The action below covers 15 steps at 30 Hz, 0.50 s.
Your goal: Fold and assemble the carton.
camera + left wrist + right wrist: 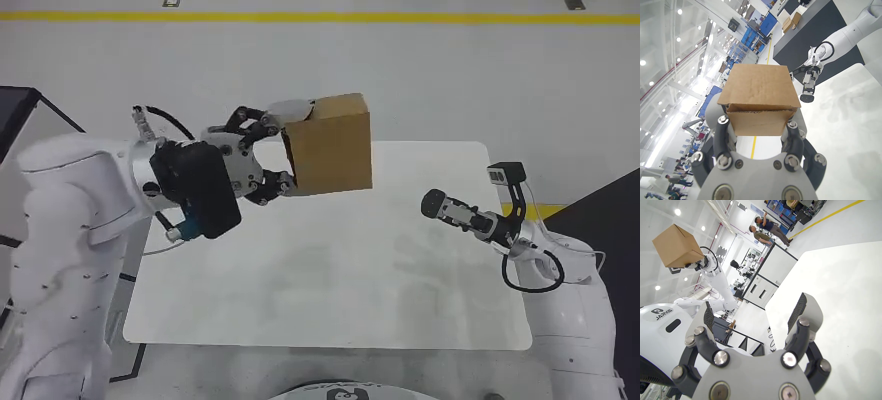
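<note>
A brown cardboard carton [332, 143] hangs in the air over the middle of the table's far edge, formed into a box with its flaps folded in. My left gripper [283, 150] is shut on the carton's near end, a finger on each side. In the left wrist view the carton [758, 91] sits between the two fingers [721, 125], with a folded flap edge facing the camera. My right gripper [433, 204] stands open above the table's right side, with nothing between its fingers [800, 309]. From the right wrist view the carton [676, 246] shows far off, held up by the other arm.
The white table [330, 290] is bare across its middle and front. A dark bench [810, 37] with a few more cartons stands beyond the table's right side. A yellow floor line [320, 17] runs behind the table.
</note>
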Each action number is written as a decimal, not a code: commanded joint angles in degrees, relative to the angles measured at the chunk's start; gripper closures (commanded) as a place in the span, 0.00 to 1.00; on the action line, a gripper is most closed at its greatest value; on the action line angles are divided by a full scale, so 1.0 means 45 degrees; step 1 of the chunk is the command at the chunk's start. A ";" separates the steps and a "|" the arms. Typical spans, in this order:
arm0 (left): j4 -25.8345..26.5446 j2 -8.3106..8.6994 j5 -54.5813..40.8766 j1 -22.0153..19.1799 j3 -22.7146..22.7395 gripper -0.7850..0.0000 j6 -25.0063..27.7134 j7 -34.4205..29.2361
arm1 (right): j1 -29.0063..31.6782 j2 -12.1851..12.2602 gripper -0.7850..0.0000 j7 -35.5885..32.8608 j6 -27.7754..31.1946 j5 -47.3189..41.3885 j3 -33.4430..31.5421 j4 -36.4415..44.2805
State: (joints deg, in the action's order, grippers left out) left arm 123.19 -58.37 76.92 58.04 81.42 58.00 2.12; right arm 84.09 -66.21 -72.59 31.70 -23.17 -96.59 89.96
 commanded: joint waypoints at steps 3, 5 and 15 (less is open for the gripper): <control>0.0066 0.0001 -0.0029 0.0039 -0.0011 1.00 -0.0092 -0.0583 | 0.0000 0.0000 0.00 0.0000 0.0000 0.0000 0.0000 0.0000; 0.0446 0.0044 0.0774 0.0102 -0.0135 1.00 -0.0016 -0.0468 | 0.0000 0.0000 0.00 0.0000 0.0000 0.0000 0.0000 0.0000; 0.0775 0.0437 0.8215 0.0418 -0.0155 1.00 -0.2199 0.5635 | 0.0000 0.0000 0.00 0.0000 0.0000 0.0000 0.0000 0.0000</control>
State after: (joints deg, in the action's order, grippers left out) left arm 127.15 -56.69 108.23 59.54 80.88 50.23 22.89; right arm 84.09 -66.21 -72.59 31.70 -23.17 -96.59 89.96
